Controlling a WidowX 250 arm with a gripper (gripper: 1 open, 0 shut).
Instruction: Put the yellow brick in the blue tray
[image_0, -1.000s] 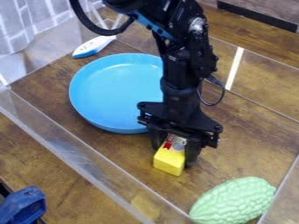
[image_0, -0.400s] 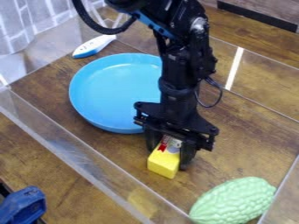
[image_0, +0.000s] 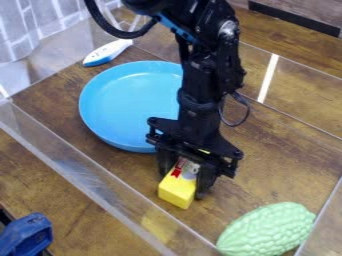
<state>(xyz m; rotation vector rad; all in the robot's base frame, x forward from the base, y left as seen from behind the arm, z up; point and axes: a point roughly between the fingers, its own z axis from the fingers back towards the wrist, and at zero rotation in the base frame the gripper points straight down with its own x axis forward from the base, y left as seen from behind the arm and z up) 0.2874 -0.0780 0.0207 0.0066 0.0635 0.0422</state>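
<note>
Now: gripper (image_0: 187, 172) pinched on the brick (image_0: 178, 189), tray (image_0: 114, 120) up and to the left.

Pointing straight down, the jaws are closed about the top of the yellow block, which hangs at or just above the wood near the clear front wall; whether it touches the table cannot be told. From the grip outward, the round blue dish lies just beside the block, toward the far left, its near rim almost under the arm. The coming move, I judge, is a lift and short carry that way, away from the green lump (image_0: 267, 230) at lower right.
</note>
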